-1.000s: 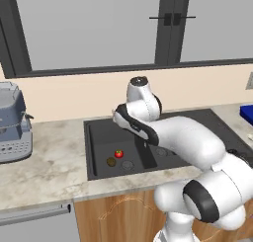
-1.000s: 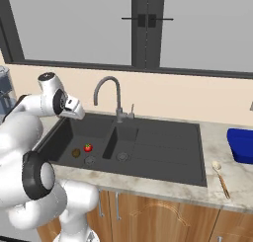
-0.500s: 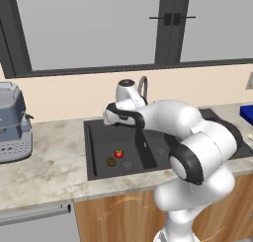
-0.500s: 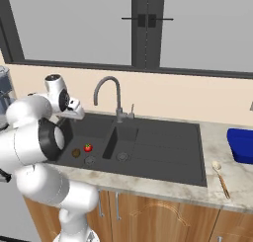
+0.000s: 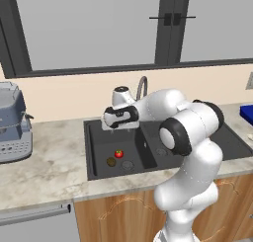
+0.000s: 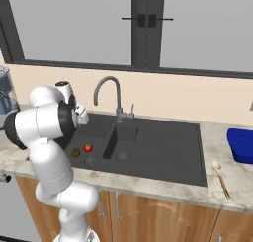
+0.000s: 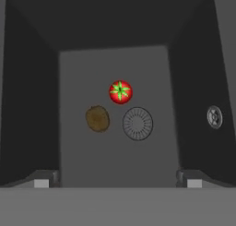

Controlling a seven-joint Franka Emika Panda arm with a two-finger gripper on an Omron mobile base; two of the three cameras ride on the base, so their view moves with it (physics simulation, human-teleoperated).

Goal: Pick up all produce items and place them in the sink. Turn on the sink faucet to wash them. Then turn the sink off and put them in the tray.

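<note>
Simulated kitchen: pale marbled stone counter [image 5: 49,159] on wooden cabinets, cream wall, wide dark-framed window [image 6: 143,28] behind. Matte black rectangular double-basin sink [image 6: 163,147] set into the counter, slim grey gooseneck faucet [image 6: 111,95] at its back rim. On the floor of one basin, bright red round tomato with green top [image 7: 120,92] and dull brown round item [image 7: 97,118], close together beside the round drain [image 7: 137,123]. Two-finger gripper [image 5: 118,129] hanging above that basin, jaws spread wide, holding nothing. Grey appliance [image 5: 12,122] on the counter; blue tray [image 6: 240,145] and wooden spoon [image 6: 220,176] too.

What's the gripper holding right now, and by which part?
Nothing. The gripper is open above the sink; the tomato and brown item lie on the basin floor.
</note>
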